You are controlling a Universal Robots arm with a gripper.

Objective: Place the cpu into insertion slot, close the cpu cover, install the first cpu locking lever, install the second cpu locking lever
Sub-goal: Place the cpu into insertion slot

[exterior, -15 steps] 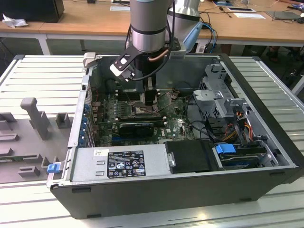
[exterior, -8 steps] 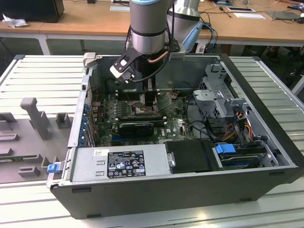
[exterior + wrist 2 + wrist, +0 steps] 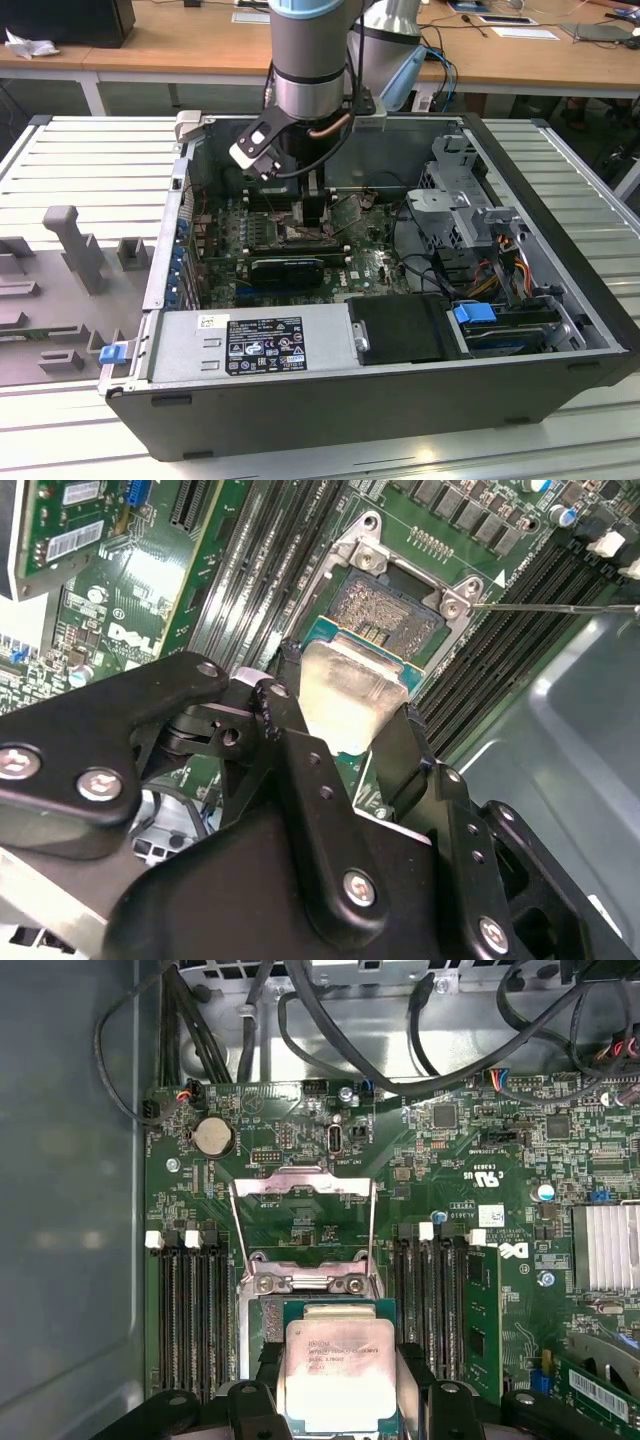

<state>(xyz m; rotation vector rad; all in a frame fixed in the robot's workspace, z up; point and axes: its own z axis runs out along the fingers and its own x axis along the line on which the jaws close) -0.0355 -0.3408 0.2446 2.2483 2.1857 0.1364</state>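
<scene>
Step one is in hand: the gripper (image 3: 345, 702) pinches the cpu (image 3: 335, 1370) by two edges just over the slot (image 3: 390, 605), the cover (image 3: 302, 1185) open beyond the slot, and seating likely needs square alignment.

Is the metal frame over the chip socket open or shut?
Open. In the first wrist view the cpu cover is swung back, clear of the insertion slot. The fingers hold the cpu.

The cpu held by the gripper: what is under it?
Under the cpu, held by the gripper, lies the open insertion slot. Part of its contact field shows in the second wrist view; the part below the chip is covered.
</scene>
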